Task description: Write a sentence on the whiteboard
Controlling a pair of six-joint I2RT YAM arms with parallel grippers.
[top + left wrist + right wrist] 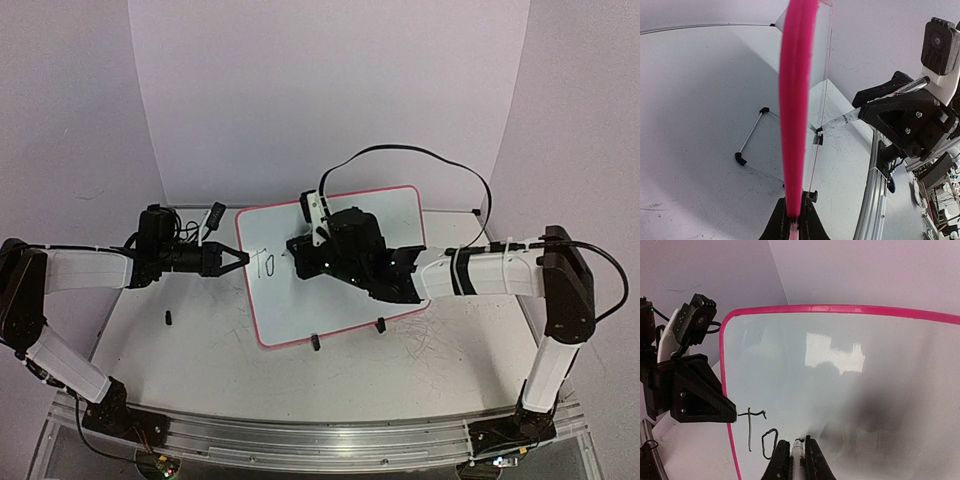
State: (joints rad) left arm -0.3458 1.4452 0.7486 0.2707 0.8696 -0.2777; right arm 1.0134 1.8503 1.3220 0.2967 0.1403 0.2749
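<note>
Robotics lab bench, seen from overhead: two robot arms, the left arm (80, 268) at 9 o'clock and the right arm (500, 272) at 3 o'clock, are bolted to an aluminium rail (300, 440) at 6 o'clock, where a small circuit board (160, 465) shows lit indicator lights. A curved lilac backdrop (330, 90) closes off the scuffed white table (200, 360) from 10 to 2 o'clock. A black cable (440, 158) loops above the whiteboard (400, 215) at centre, and a camera module (940, 40) rides each wrist.
</note>
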